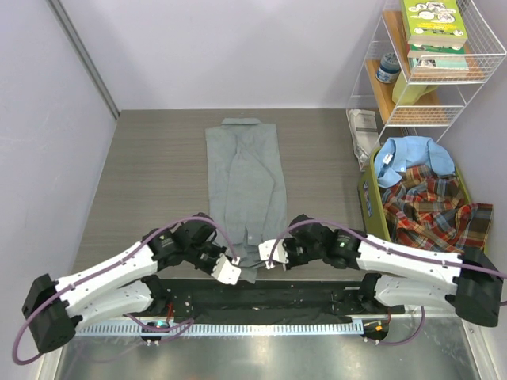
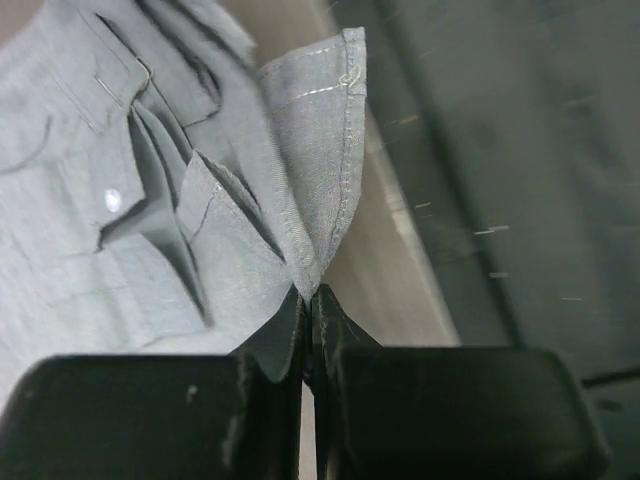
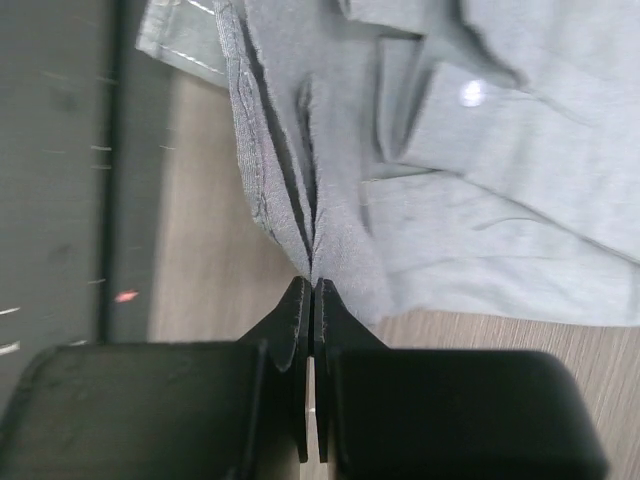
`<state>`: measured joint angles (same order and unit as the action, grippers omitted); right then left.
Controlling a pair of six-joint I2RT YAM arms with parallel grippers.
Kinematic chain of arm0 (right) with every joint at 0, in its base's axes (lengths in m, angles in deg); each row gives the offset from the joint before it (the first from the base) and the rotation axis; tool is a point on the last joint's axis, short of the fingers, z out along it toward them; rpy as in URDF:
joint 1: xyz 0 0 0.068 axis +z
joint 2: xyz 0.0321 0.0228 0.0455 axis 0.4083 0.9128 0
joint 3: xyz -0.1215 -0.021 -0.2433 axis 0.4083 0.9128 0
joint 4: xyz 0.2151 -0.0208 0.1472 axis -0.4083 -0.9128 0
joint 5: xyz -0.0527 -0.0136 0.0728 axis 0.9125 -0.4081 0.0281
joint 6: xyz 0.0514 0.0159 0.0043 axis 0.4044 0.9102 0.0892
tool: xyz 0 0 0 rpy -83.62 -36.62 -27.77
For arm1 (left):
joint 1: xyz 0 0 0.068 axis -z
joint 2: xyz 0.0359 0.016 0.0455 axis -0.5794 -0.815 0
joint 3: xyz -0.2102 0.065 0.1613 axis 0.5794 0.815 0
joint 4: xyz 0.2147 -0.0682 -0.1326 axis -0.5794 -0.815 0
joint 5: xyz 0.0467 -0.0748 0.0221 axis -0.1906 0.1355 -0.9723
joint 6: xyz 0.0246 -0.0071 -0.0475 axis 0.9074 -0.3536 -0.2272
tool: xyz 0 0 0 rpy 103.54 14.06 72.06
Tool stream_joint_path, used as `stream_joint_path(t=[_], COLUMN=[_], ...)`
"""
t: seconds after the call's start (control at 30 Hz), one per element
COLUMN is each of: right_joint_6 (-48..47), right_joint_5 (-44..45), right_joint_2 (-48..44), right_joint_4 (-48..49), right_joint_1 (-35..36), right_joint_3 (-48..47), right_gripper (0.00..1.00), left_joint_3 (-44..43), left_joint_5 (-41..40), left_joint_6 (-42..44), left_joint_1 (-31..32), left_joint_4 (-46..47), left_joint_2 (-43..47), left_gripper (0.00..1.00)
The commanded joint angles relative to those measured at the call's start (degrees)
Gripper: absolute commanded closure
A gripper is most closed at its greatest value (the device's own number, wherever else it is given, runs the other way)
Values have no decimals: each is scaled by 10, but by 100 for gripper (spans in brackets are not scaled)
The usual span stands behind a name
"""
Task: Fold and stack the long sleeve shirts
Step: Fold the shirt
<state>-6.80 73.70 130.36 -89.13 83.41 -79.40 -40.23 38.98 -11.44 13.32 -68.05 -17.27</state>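
Grip is on the plain muted grey collared cloth shirt point(image 1: 244, 178), which lies lengthwise at the centre of the wood-grain tabletop point(image 1: 150, 174), collar toward the top of the frame, sides folded in to form a long strip. Left gripper point(image 1: 233, 264) and right gripper point(image 1: 267, 262) sit side by side at lower centre, each with jaws closed on the near hem. Paired pinches allow an even lift, probably for a fold toward the collar. Light blue shirt point(image 1: 408, 154) and red-green plaid shirt point(image 1: 432, 210) lie in the green bin point(image 1: 371, 198) at right, outside the working area.

Shirt point(image 1: 244, 178) centre table point(image 1: 150, 182); shirt pile point(image 1: 428, 198) in bin point(image 1: 369, 202) right; rack point(image 1: 444, 71) behind.
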Motion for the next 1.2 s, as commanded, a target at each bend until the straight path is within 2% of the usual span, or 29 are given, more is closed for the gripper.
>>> stream_joint_path(t=[0.0, 0.33, 0.5, 0.57, 0.67, 0.73, 0.97, 1.17], right_joint_6=[51, 45, -2, -18, -56, -92, -155, -176], right_joint_5=[-5, 26, 6, -20, -43, -69, -113, -138], right_joint_2=[-60, -72, -44, -16, 30, 82, 227, 350], right_joint_4=[-97, -103, -104, -104, -103, -98, -71, -53], right_joint_1=[23, 17, -49, -79, -131, -182, -266, -300], right_joint_3=[-32, -81, -132, -159, -199, -239, -362, -453], right_gripper=[99, 99, 99, 99, 99, 99, 99, 99], left_joint_3=[-25, -97, -158, -171, -200, -267, -394, -502], left_joint_5=[39, 13, 30, 39, 62, 90, 111, 119], left_joint_6=[-69, -116, -96, -81, -66, -43, 3, 38], left_joint_1=[24, 21, -13, -44, -101, -168, -234, -284], left_joint_4=[-122, -130, -141, -136, -122, -129, -130, -158], left_joint_2=[49, 55, 6, -10, -55, -140, -293, -432], left_gripper=[100, 100, 100, 100, 100, 100, 100, 100])
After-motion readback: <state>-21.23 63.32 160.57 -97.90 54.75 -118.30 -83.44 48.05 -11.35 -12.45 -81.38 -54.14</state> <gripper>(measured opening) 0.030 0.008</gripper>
